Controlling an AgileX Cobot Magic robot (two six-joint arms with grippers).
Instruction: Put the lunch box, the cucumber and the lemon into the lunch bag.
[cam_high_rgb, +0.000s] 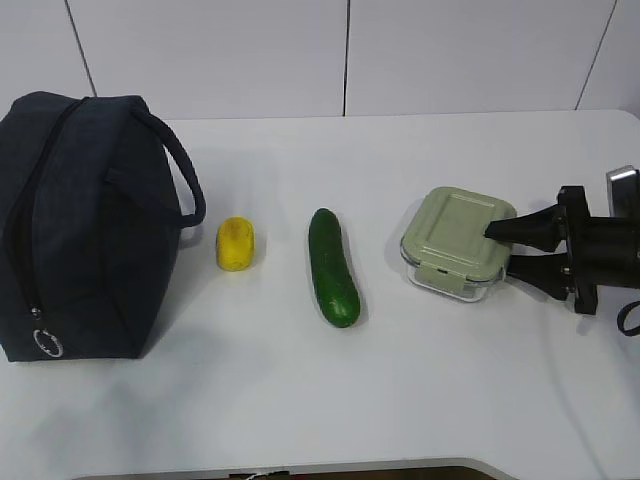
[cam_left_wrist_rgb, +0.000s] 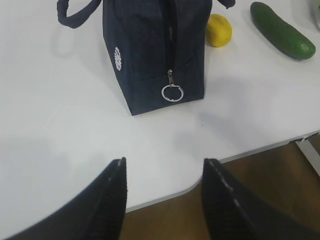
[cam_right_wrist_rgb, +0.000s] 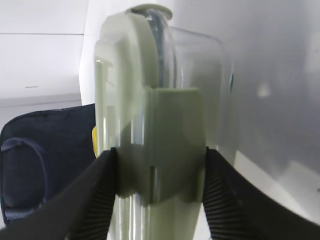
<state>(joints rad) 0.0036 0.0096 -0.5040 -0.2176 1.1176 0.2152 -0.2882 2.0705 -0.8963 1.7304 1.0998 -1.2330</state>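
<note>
The lunch box (cam_high_rgb: 458, 243), clear glass with a sage-green clip lid, is at the right of the white table. My right gripper (cam_high_rgb: 502, 250) comes in from the right and is shut on its near edge, one finger on the lid and one under the glass. In the right wrist view the lunch box (cam_right_wrist_rgb: 160, 125) fills the space between the jaws of my right gripper (cam_right_wrist_rgb: 159, 170). The cucumber (cam_high_rgb: 332, 266) lies in the middle and the lemon (cam_high_rgb: 237, 244) to its left. The navy lunch bag (cam_high_rgb: 85, 220) stands at the far left with its zipper closed. My left gripper (cam_left_wrist_rgb: 164, 170) is open and empty over the table's front edge, short of the bag (cam_left_wrist_rgb: 150, 50).
The bag's metal ring pull (cam_left_wrist_rgb: 172, 93) hangs at the low end of the zipper facing my left gripper. A handle loop (cam_high_rgb: 185, 180) sticks out toward the lemon (cam_left_wrist_rgb: 219, 30). The cucumber (cam_left_wrist_rgb: 282, 31) lies beyond it. The table's front edge (cam_left_wrist_rgb: 240, 157) runs just ahead of my left fingers.
</note>
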